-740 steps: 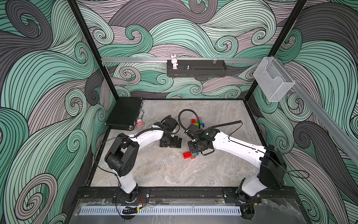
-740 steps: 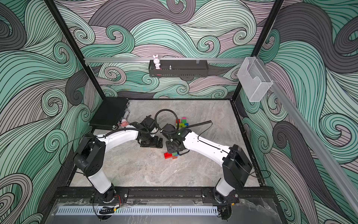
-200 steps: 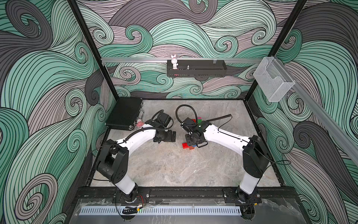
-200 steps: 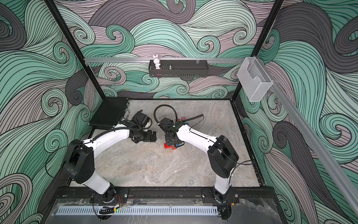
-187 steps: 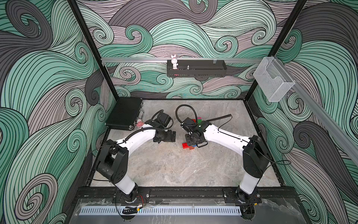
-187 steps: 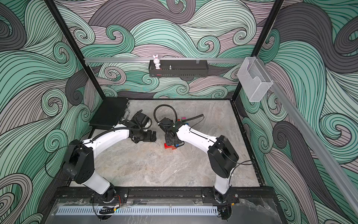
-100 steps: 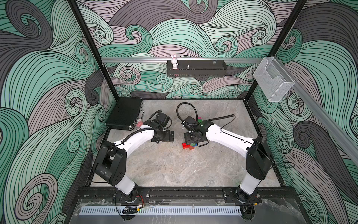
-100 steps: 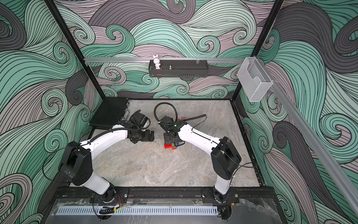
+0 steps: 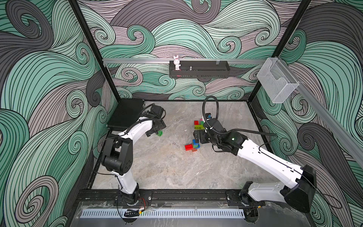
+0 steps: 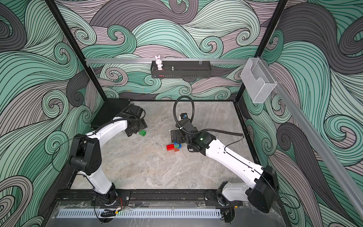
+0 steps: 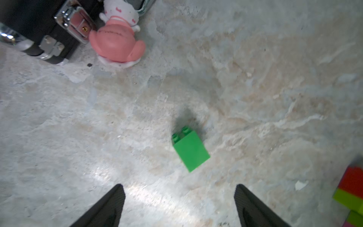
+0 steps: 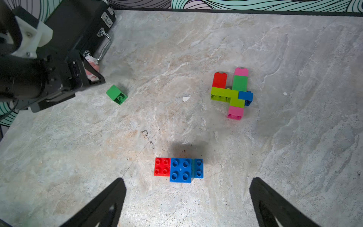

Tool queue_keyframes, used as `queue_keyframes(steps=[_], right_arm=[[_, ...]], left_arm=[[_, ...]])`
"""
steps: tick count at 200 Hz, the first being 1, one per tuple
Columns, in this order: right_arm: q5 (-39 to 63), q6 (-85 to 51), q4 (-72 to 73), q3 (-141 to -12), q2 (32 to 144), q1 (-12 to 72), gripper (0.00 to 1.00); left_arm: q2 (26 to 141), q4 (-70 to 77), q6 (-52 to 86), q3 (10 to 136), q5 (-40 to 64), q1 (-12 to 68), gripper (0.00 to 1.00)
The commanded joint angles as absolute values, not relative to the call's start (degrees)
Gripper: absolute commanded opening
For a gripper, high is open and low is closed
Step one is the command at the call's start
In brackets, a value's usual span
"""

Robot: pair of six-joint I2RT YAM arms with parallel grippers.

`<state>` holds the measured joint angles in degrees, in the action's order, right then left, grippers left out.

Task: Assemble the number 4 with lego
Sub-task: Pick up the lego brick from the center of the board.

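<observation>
Seemingly between placements, left tool [image 11: 178,185] and right tool [image 12: 188,178] gape (both empty); next, the left must straddle the green brick [image 11: 190,151].

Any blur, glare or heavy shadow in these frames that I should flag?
Left wrist view: slightly soft, the green brick looks smeared, bright glare on the table. Right wrist view: sharp, studs on the blue brick crisp, a soft shadow beside it. Both top views: evenly lit, sharp.
</observation>
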<state>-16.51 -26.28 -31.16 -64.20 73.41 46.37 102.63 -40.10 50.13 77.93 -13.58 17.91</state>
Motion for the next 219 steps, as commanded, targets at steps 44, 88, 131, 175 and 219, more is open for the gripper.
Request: queue_keyframes(steps=[44, 88, 131, 175, 219], right_arm=[[-20.79, -20.34, -29.60, -61.44, 68.96, 45.63, 1.00], [-20.67, -19.16, -29.01, -61.35, 69.18, 45.48, 0.99], [-19.88, -19.34, -29.26, -61.53, 70.27, 45.44, 1.00], [-20.00, -19.56, -29.41, -61.54, 70.39, 45.44, 1.00], [-19.80, -20.09, -29.18, -61.34, 70.50, 45.44, 1.00]], left_arm=[[115.00, -45.33, 63.01, 86.90, -12.61, 18.14, 0.87], [117.85, -44.56, 65.36, 84.86, -14.27, 18.70, 0.81], [118.62, -42.05, 62.94, 83.99, -14.11, 18.72, 0.67], [117.94, -40.09, 61.73, 81.39, -13.27, 18.68, 0.54], [117.03, -37.66, 58.57, 79.32, -13.46, 18.63, 0.27]])
